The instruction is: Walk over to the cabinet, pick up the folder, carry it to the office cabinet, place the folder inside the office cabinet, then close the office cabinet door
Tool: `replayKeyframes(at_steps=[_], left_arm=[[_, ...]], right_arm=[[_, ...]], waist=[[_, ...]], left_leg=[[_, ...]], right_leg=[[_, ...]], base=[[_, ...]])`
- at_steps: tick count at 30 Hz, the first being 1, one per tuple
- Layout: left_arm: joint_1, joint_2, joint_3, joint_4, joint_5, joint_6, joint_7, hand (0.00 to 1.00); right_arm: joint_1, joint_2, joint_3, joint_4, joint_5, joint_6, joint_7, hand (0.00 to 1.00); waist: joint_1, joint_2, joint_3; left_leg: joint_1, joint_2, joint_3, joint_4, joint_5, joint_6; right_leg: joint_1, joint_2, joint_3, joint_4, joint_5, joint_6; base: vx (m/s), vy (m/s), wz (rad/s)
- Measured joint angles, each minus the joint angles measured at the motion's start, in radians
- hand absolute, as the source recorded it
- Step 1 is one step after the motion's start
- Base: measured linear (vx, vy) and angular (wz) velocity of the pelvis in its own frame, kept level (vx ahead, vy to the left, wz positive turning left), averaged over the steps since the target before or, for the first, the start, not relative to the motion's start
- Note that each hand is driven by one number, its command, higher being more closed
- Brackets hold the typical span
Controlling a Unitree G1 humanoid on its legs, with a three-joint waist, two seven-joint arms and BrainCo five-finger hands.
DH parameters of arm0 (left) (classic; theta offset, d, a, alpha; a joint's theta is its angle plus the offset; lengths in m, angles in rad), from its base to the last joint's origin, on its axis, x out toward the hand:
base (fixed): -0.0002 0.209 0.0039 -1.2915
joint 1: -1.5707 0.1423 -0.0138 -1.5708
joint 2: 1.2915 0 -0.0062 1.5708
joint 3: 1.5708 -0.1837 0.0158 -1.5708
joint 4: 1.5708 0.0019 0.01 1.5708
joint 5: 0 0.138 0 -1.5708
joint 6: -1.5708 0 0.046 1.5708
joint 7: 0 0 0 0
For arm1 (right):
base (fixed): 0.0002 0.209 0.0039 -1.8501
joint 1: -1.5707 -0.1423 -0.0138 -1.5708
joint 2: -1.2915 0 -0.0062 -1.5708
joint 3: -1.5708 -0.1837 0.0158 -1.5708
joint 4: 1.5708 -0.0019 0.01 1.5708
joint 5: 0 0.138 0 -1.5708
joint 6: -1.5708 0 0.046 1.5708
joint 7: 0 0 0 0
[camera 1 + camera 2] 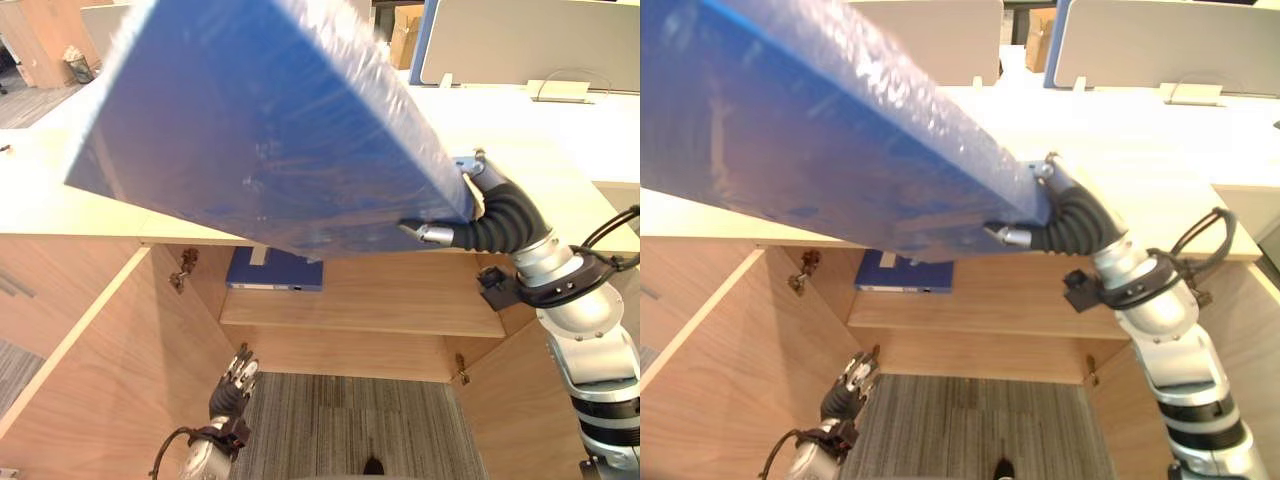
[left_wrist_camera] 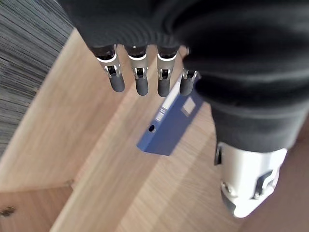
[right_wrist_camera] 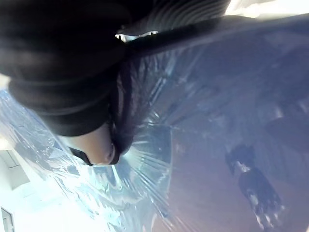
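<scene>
In the left eye view, a big blue folder (image 1: 270, 130) wrapped in shiny clear film is held tilted in the air above the front edge of the pale wooden office cabinet (image 1: 90, 215). The right hand (image 1: 492, 222) is clamped on the folder's lower right corner, thumb (image 1: 430, 234) beneath. Under it, a smaller blue ring binder (image 1: 275, 270) lies at the left end of the cabinet's shelf (image 1: 400, 295). The left hand (image 1: 233, 385) hangs low over grey carpet (image 1: 340, 420).

The right eye view shows more of the folder's thick, crinkled side face.

The left wrist view shows that hand's fingers (image 2: 140, 82) straight and apart, holding nothing. Past them lies the ring binder, with its white spine label and finger hole.

In the right wrist view, the thumb presses the glossy film.
</scene>
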Motion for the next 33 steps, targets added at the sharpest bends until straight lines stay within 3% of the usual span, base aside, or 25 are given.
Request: replayKeyframes(at_steps=[4, 10, 16, 21, 25, 28, 29, 30, 33], left_arm=[[-0.019, 0.006, 0.038, 0.195, 0.119, 0.005, 0.007, 0.0], [-0.028, 0.028, 0.1, 0.415, 0.185, 0.016, 0.036, 0.0], [-0.033, 0.051, 0.133, 0.502, 0.314, 0.022, 0.041, 0.0], [-0.038, 0.055, 0.169, 0.526, 0.377, 0.031, 0.046, 0.0], [-0.045, 0.055, 0.168, 0.525, 0.421, 0.031, 0.053, 0.0], [-0.044, 0.047, 0.165, 0.524, 0.437, 0.032, 0.068, 0.0], [-0.044, 0.036, 0.165, 0.521, 0.448, 0.033, 0.071, 0.0], [-0.044, 0.027, 0.164, 0.517, 0.461, 0.032, 0.073, 0.0], [-0.051, 0.015, 0.161, 0.489, 0.477, 0.033, 0.079, 0.0]], right_arm=[[0.072, -0.006, 0.047, 0.004, -0.018, -0.003, 0.016, 1.0], [0.178, -0.139, 0.312, 0.118, -0.04, -0.01, 0.162, 1.0], [0.226, -0.238, 0.413, 0.346, -0.242, -0.041, 0.217, 1.0], [0.272, -0.26, 0.461, 0.459, -0.359, -0.05, 0.242, 1.0], [0.263, -0.207, 0.433, 0.566, -0.414, -0.055, 0.232, 1.0], [0.263, -0.048, 0.301, 0.736, -0.412, -0.009, 0.239, 1.0], [0.26, 0.051, 0.199, 0.82, -0.327, 0.051, 0.213, 1.0], [0.255, 0.095, 0.139, 0.844, -0.254, 0.087, 0.189, 1.0], [0.202, 0.145, 0.022, 0.852, -0.018, 0.13, 0.099, 1.0]], waist=[[-0.003, -0.002, 0.001], [0.004, -0.014, 0.013], [0.009, -0.02, 0.038], [0.011, -0.017, 0.067], [0.011, -0.014, 0.073], [0.015, -0.01, 0.077], [0.015, 0.0, 0.083], [0.015, 0.008, 0.09], [0.006, 0.041, 0.124]], left_leg=[[-0.004, 0.0, 0.003, 0.001, -0.002, 0.001], [-0.01, 0.0, 0.025, 0.016, -0.013, 0.001], [-0.01, -0.003, 0.025, 0.033, -0.025, -0.003], [-0.012, -0.002, 0.024, 0.036, -0.026, -0.003], [-0.012, -0.004, 0.019, 0.036, -0.026, -0.003], [-0.012, -0.006, 0.013, 0.036, -0.026, -0.003], [-0.013, -0.009, 0.01, 0.036, -0.026, -0.003], [-0.016, -0.013, 0.008, 0.037, -0.026, -0.002], [-0.1, -0.016, 0.0, 0.122, -0.053, 0.017]], right_leg=[[-0.009, 0.0, 0.007, 0.0, 0.0, 0.0], [-0.023, -0.001, 0.033, 0.0, 0.006, -0.001], [-0.024, -0.006, 0.037, -0.005, 0.008, 0.002], [-0.021, -0.006, 0.036, -0.005, 0.008, 0.002], [-0.017, -0.008, 0.03, -0.005, 0.01, 0.004], [-0.018, -0.011, 0.027, -0.005, 0.009, 0.004], [-0.019, -0.014, 0.025, -0.005, 0.009, 0.005], [-0.022, -0.018, 0.025, -0.005, 0.009, 0.007], [-0.084, -0.043, 0.027, 0.047, 0.009, 0.014]], base=[[-0.02, 0.006, -0.06], [-0.03, 0.008, -0.12], [-0.06, 0.008, -0.02], [-0.02, -0.001, 0.0], [-0.01, -0.001, 0.03], [-0.04, 0.001, 0.05], [-0.05, 0.009, 0.04], [-0.05, 0.014, 0.05], [-0.06, 0.037, -0.01]])
